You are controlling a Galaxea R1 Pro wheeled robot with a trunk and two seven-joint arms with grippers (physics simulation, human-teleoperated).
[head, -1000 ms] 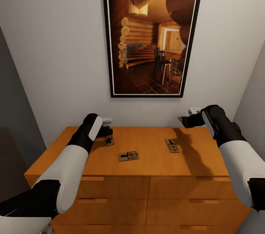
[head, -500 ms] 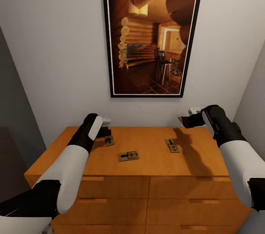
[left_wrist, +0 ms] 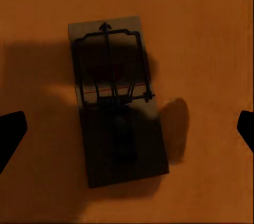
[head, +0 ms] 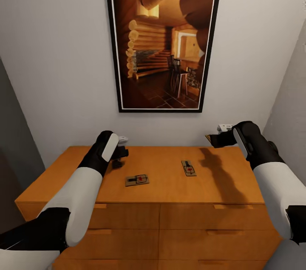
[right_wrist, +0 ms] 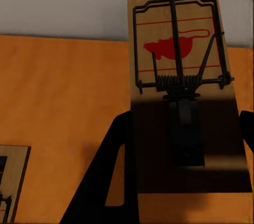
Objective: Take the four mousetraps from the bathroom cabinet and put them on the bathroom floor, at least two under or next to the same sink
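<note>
Head view has slid sideways against a second ago, the camera moving, not the cabinet (head: 161, 176). Right gripper (head: 214, 139) holds a mousetrap (right_wrist: 182, 75) aloft over the top's far right corner, jaws clamped on it. Left gripper (head: 120, 155) hangs spread over another trap (left_wrist: 116, 102) near the far left edge, not yet grasping. Two traps (head: 137, 180) (head: 188, 168) lie mid-top; none has reached the floor.

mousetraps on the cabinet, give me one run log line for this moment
right gripper: shut on mousetrap, lifted | left gripper: open over a mousetrap | three mousetraps on cabinet
</note>
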